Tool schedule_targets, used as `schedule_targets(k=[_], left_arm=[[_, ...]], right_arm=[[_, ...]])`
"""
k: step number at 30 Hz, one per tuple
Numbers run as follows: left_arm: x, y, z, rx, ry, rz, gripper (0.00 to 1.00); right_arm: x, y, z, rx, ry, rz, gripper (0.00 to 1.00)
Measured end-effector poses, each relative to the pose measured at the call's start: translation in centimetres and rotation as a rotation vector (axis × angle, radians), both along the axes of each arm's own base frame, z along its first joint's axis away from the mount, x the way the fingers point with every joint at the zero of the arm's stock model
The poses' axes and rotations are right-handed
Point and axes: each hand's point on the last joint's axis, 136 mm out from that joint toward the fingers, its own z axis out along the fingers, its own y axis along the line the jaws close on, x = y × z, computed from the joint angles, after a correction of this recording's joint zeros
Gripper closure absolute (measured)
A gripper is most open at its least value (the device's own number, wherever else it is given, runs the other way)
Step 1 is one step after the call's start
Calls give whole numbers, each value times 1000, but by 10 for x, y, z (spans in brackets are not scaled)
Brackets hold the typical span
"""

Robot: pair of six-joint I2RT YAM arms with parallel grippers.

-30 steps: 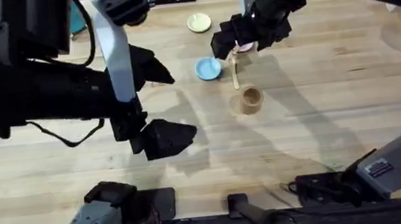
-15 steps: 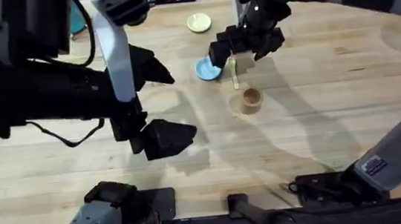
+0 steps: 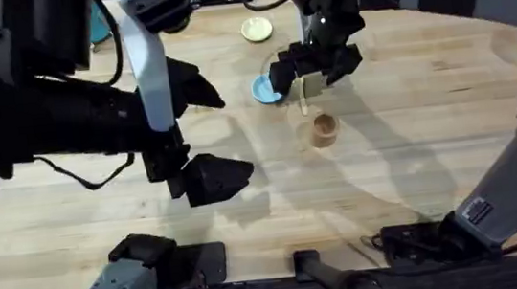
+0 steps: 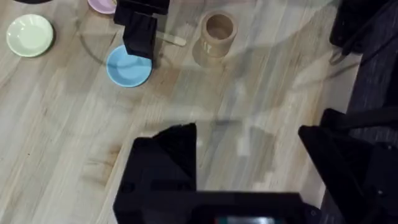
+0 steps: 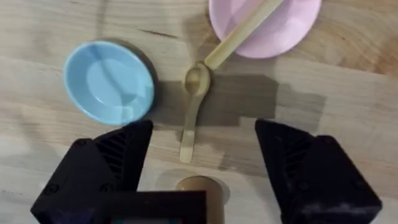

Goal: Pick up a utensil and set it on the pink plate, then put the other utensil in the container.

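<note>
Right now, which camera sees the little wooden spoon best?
The right wrist view: the whole spoon lies on the table beside the blue plate. Overhead shows just a pale sliver below the right end effector. The left wrist view shows only its handle tip.

The overhead camera sits above the arm bases, looking down and forward over the wooden table. The left wrist camera looks down from high up, well back from the tan cup and blue plate. The right wrist camera faces straight down, close over the wooden spoon, blue plate and pink plate. All three views share the blue plate and the cup.
</note>
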Motion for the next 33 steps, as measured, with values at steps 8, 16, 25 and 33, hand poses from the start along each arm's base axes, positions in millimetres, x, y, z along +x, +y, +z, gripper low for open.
schedule_targets(k=[8, 16, 25, 33], left_arm=[[0, 0, 0, 0, 0, 0, 4], [0, 0, 0, 0, 2, 0, 4], [0, 0, 0, 0, 2, 0, 5], [0, 0, 0, 0, 2, 0, 5]], right_arm=[[-1, -1, -16, -20, 35, 0, 5], [3, 1, -15, -15, 23, -2, 32], [4, 0, -15, -24, 16, -5, 140], [7, -1, -15, -26, 4, -7, 486]])
